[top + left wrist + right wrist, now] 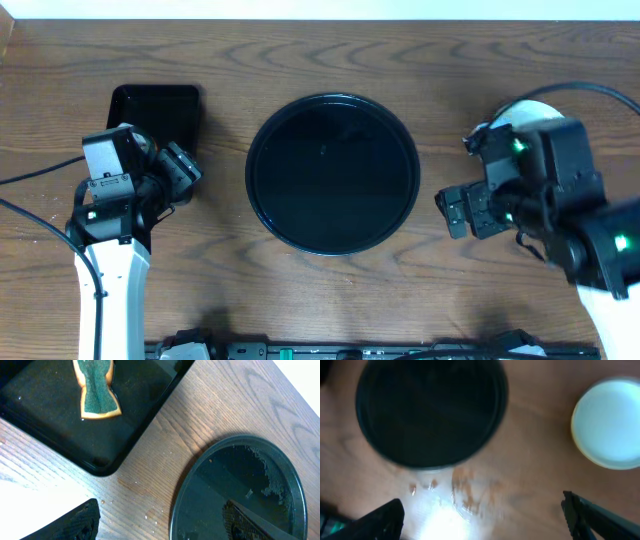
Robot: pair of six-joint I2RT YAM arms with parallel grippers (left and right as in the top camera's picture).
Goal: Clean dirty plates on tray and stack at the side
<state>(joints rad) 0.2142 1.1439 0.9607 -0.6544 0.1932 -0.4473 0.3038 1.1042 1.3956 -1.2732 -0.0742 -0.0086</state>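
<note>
The round black tray (332, 172) lies mid-table with no plates on it; some water film shows on it in the left wrist view (240, 490). The plates (610, 422) sit stacked on the wood to the tray's right, a clean pale blue one on top and a yellow rim under it. In the overhead view the stack (530, 110) is mostly hidden under my right arm. My left gripper (183, 172) hovers open between the two trays, empty (160, 527). My right gripper (458, 212) hangs open and empty (485, 520) over bare table right of the tray.
A rectangular black tray (155, 105) stands at the far left, with an orange and green sponge (97, 387) lying in it. A wet patch with orange-brown smears (465, 490) shines on the wood between the round tray (430, 410) and my right fingers.
</note>
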